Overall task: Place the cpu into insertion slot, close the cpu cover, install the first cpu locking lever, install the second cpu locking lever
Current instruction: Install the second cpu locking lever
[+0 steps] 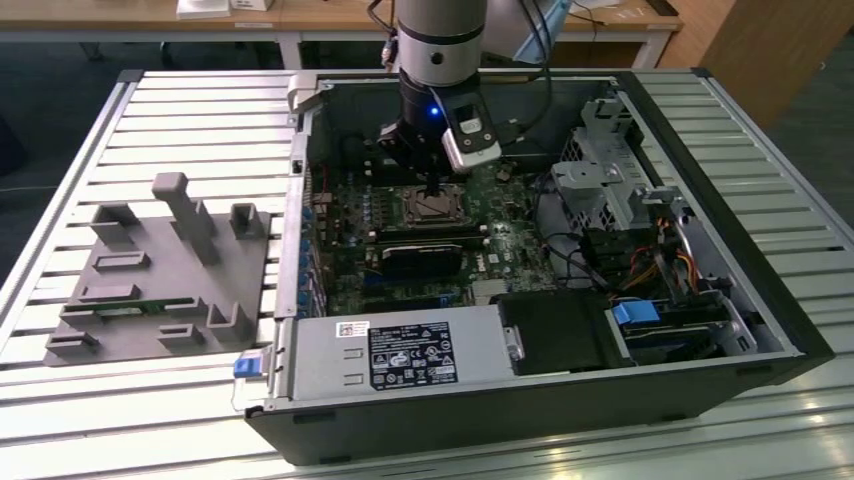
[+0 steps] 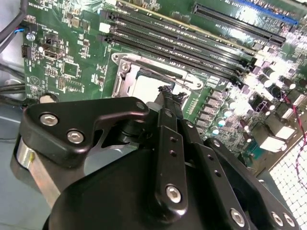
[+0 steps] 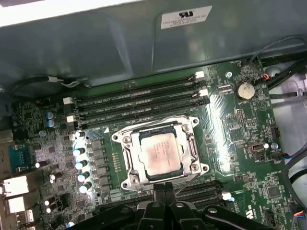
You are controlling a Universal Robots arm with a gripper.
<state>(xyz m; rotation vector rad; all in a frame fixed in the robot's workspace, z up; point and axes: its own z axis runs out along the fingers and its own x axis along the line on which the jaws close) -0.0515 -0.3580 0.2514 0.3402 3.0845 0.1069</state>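
The dull silver-grey square cpu (image 3: 159,152) is sitting flat in the black-framed insertion slot (image 3: 181,165) on the green circuit board (image 3: 242,139), with the thin silvery hinged cpu cover (image 3: 160,125) lying around it. The black end effector (image 3: 164,190) is hovering just beside the socket's edge, its fingers (image 3: 159,191) pressed together and holding nothing. The arm is reaching straight down into the open black computer case (image 1: 747,310), which is resting on the slatted white surface (image 1: 174,130).
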